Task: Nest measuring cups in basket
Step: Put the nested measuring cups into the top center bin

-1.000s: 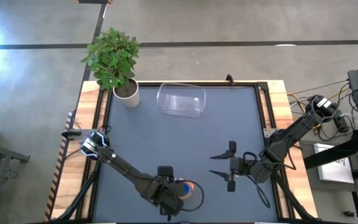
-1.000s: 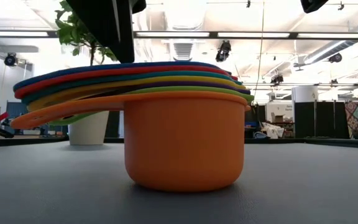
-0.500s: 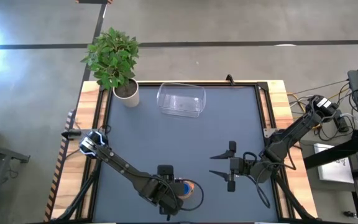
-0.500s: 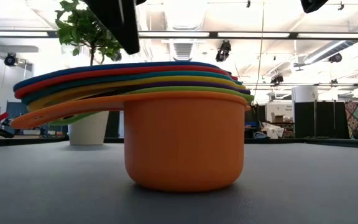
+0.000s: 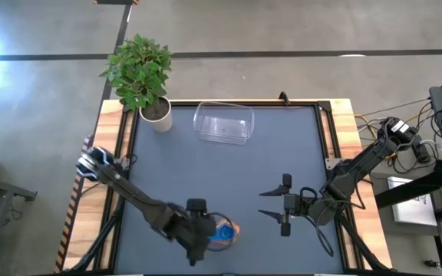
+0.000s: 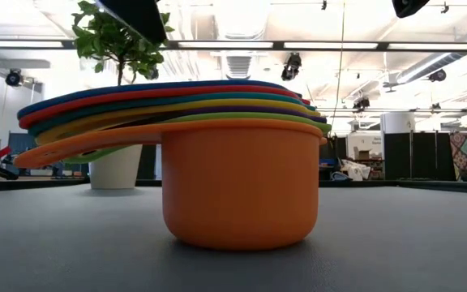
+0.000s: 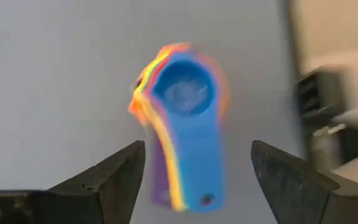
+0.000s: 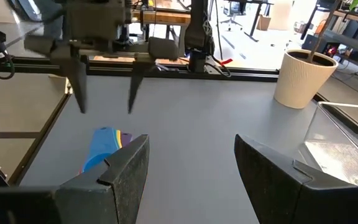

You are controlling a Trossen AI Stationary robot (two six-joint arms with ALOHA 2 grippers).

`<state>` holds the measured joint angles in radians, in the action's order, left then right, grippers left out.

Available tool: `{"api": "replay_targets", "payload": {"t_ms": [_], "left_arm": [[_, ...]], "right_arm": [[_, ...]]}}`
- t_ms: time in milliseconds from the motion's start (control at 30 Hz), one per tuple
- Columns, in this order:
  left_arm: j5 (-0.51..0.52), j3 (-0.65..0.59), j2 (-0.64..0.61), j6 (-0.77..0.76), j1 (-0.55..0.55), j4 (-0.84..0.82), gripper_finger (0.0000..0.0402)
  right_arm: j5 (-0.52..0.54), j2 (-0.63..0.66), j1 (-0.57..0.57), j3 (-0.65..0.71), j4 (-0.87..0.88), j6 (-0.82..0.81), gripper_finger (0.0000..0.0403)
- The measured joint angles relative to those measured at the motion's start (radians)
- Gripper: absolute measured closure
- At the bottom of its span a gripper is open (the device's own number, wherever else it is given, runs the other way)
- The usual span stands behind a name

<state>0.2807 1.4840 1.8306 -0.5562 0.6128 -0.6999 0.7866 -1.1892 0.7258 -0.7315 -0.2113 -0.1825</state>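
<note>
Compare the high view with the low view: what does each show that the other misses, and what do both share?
Only the high view shows the clear basket at the table's far edge, holding no cups, the left claw above the cups and the right claw open over bare table. Only the low view shows the stack's layers: the orange cup outermost, standing on the table, with other coloured rims nested inside. Both show the nested measuring cups and the potted plant.

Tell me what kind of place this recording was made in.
Probably a robotics lab or workshop in a large open industrial hall. The low view shows a high ceiling with strip lights and hanging cameras; the high view shows a bare concrete floor around the wood-framed table.
</note>
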Motion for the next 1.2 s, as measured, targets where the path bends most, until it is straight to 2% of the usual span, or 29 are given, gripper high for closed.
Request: {"api": "replay_targets", "payload": {"t_ms": [167,267,400,567,700,967,1067,1200], "left_arm": [[-0.014,-0.249,-0.146,-0.024,0.000,0.388,0.0128],[-0.011,-0.303,-0.158,-0.012,0.000,0.436,0.0113],[-0.011,-0.306,-0.126,0.005,0.000,0.442,0.0078],[-0.011,-0.248,-0.065,0.017,-0.001,0.375,0.0029],[-0.010,-0.162,0.001,0.006,-0.001,0.274,0.0006],[-0.010,0.015,0.155,-0.019,-0.008,0.034,0.0003],[-0.010,0.052,0.179,-0.012,-0.009,0.026,0.0003],[-0.018,0.041,0.185,-0.010,-0.016,0.022,0.0003]], "right_arm": [[0.000,0.000,0.000,0.000,-0.001,0.000,0.0179],[0.000,0.000,0.000,0.000,-0.002,0.000,0.0179],[0.001,0.000,0.000,0.001,-0.001,0.000,0.0179],[0.002,0.000,0.000,0.001,-0.002,0.000,0.0179],[0.001,0.000,0.000,0.001,-0.002,0.000,0.0179],[0.001,0.000,0.000,0.001,-0.001,-0.013,0.0179],[0.001,0.000,0.000,0.001,-0.001,-0.013,0.0179],[0.001,0.000,0.000,0.001,0.000,-0.016,0.0179]]}}
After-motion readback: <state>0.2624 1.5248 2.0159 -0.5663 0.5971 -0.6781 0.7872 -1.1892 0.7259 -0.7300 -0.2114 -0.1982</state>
